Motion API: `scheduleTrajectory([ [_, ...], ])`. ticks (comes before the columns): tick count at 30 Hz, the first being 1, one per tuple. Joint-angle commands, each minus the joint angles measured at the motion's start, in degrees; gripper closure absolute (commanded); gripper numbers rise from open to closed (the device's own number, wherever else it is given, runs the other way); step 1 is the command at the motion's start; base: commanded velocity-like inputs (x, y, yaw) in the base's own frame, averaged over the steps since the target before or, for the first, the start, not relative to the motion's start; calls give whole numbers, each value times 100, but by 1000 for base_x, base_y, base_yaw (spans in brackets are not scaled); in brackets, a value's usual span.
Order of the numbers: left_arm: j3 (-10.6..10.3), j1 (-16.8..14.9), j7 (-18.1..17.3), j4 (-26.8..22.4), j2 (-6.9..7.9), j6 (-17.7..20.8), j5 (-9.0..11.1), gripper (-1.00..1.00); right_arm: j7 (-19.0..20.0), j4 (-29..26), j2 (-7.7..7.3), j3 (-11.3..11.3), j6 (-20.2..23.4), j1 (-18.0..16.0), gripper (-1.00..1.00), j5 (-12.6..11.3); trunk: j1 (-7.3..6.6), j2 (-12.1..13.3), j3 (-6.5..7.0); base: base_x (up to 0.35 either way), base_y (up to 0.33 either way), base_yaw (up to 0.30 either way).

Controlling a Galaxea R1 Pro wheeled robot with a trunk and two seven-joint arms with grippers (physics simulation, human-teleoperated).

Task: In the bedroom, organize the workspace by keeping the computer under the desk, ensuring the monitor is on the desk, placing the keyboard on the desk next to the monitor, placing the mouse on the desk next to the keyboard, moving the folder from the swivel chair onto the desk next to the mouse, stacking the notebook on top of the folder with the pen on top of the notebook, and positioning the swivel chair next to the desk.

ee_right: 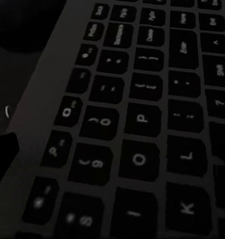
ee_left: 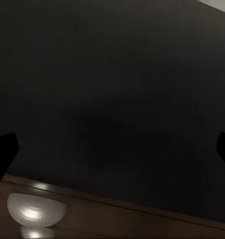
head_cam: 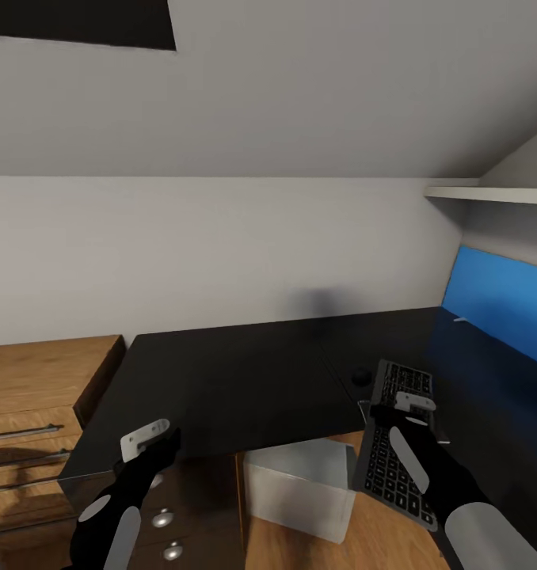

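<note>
Right end effector (head_cam: 395,412) of mine sits over the keyboard (head_cam: 395,443); grip state indeterminate. Left end effector (head_cam: 161,439), released, hovers at the bench (head_cam: 237,380) edge, seven o'clock.

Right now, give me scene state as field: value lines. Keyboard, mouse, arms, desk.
keyboard: partly on desk, near end overhanging the edge, under right gripper
mouse: on desk, just beside keyboard's far end
desk: black top
right gripper: over keyboard, grip state unclear
left gripper: at desk's front edge, fingers spread, empty
white box: on floor under desk
</note>
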Motion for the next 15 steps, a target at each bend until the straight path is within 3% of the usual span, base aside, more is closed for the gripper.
scheduleTrajectory([
  [1,2,-5,34,-8,-3,21,60,-100,-47,50,-6,39,-2,0,-100,-163,0,-3,-8,-4,71,0],
  [15,0,-5,34,-1,-3,26,59,-100,-49,29,-6,28,-22,0,-100,-142,0,-3,-8,0,64,0],
])
